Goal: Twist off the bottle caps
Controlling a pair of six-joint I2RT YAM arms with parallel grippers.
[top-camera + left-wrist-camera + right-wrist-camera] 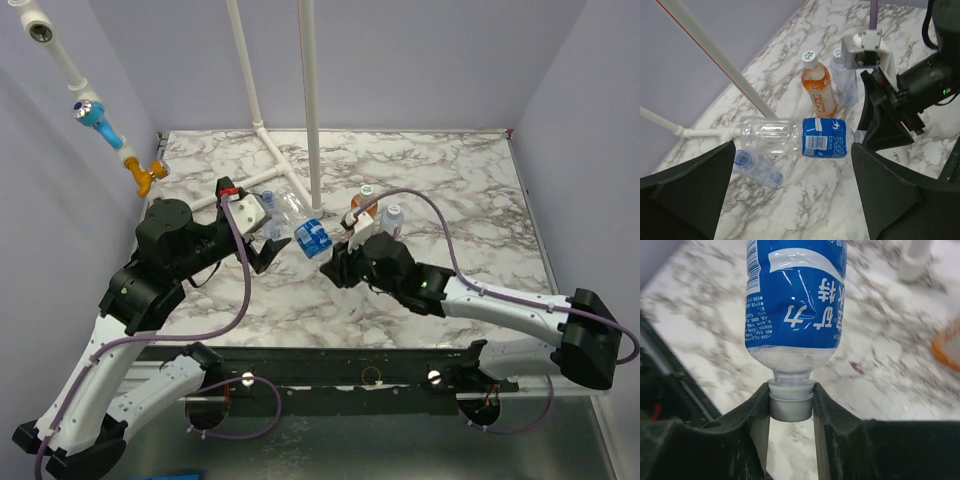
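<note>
A clear bottle with a blue label [824, 137] is held tilted above the marble table [470, 190]. Its white cap [790, 402] sits squeezed between the fingers of my right gripper [790, 410], which is shut on it. In the top view this bottle [305, 232] is between both grippers. My left gripper [792, 200] hovers open just to the left of the bottle, holding nothing. An orange bottle [819, 92] with a white cap [810, 56] and a clear bottle [845, 80] stand upright behind. A small bluish bottle [759, 167] lies near the left finger.
A white pipe frame [310, 100] rises from the back of the table, and one slanted pipe [715, 55] runs close behind the lying bottle. Purple walls close in the left, back and right sides. A valve fitting [100, 125] hangs at the upper left.
</note>
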